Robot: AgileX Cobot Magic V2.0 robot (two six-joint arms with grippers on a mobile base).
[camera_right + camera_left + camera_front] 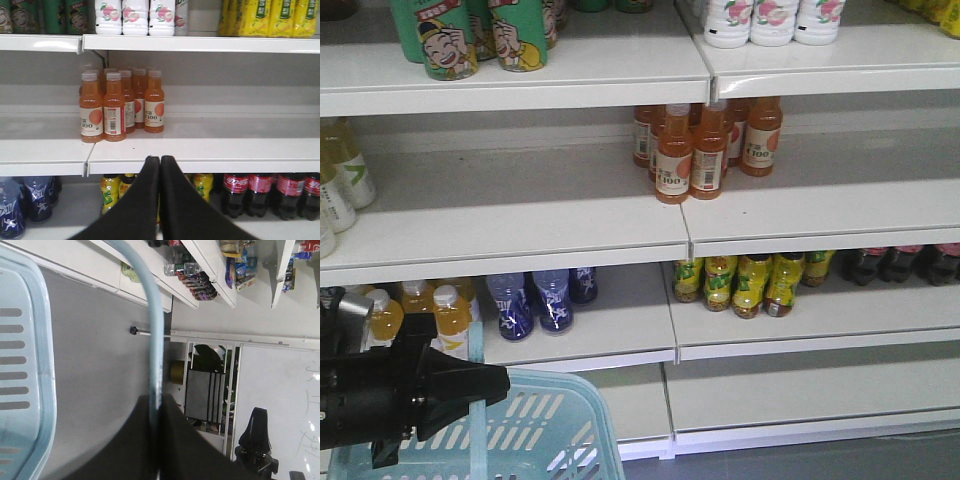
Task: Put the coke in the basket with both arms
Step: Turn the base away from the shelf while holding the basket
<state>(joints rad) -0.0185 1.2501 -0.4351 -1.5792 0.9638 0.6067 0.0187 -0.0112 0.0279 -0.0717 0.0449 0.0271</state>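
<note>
Right wrist-mounted view, first entry: coke, found. It shows here as dark cola bottles (260,192) with red labels on the lower shelf.

Basket (555,425): light blue, slotted, low left in the front view, handle (156,330) raised.

Left gripper (156,402): fingers closed on that handle.

Right gripper (159,160): fingers pressed together, empty, facing orange juice bottles (117,105).

Risk, as judged: the basket swinging on its handle and tipping.

Surface: white shelves (520,225), partly stocked.

Room: grey floor (95,365), whiteboard (275,400) beyond.
</note>
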